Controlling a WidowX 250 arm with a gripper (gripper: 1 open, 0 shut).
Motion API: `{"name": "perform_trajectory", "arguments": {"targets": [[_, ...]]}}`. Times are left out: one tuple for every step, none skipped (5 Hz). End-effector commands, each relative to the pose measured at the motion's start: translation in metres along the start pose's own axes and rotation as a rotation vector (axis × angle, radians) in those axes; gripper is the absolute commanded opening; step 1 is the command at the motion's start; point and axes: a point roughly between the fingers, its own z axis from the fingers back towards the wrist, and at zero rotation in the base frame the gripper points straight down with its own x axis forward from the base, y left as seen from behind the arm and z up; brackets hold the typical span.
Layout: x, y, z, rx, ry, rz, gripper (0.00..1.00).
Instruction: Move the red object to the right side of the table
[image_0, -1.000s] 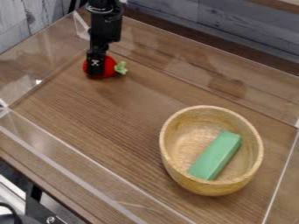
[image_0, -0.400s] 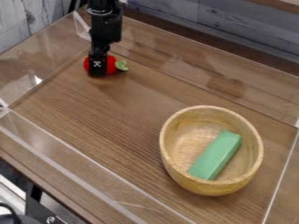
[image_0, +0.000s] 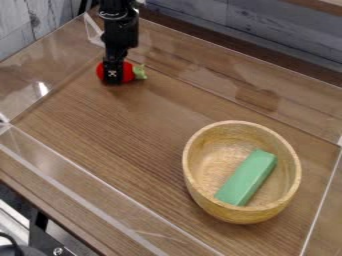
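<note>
The red object (image_0: 112, 73), a small rounded toy with a green leafy tip (image_0: 138, 73), lies on the table (image_0: 120, 150) at the far left, near the back wall. My black gripper (image_0: 115, 69) has come straight down over it, with its fingers on either side of the toy's red body. At this size I cannot make out whether the fingers press on the toy or stand just off it. The toy still rests on the tabletop.
A wooden bowl (image_0: 201, 180) with a green rectangular block (image_0: 249, 177) in it stands at the front right. Low clear acrylic walls (image_0: 27, 105) edge the tabletop.
The gripper has shifted a little toward the back over the red toy. The toy has moved slightly toward the back.
</note>
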Motion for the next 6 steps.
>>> {"name": "perform_trajectory", "arguments": {"targets": [[0.0, 0.001, 0.0, 0.004, -0.014, -0.008, 0.0], [0.002, 0.0, -0.006, -0.005, -0.021, -0.011, 0.0], [0.007, 0.0, 0.001, 0.0, -0.023, -0.008, 0.0], [0.011, -0.001, 0.008, 0.006, -0.024, -0.005, 0.0], [0.016, -0.001, 0.014, 0.011, -0.027, -0.003, 0.0], [0.021, -0.001, 0.021, 0.016, -0.029, -0.001, 0.0]]}}
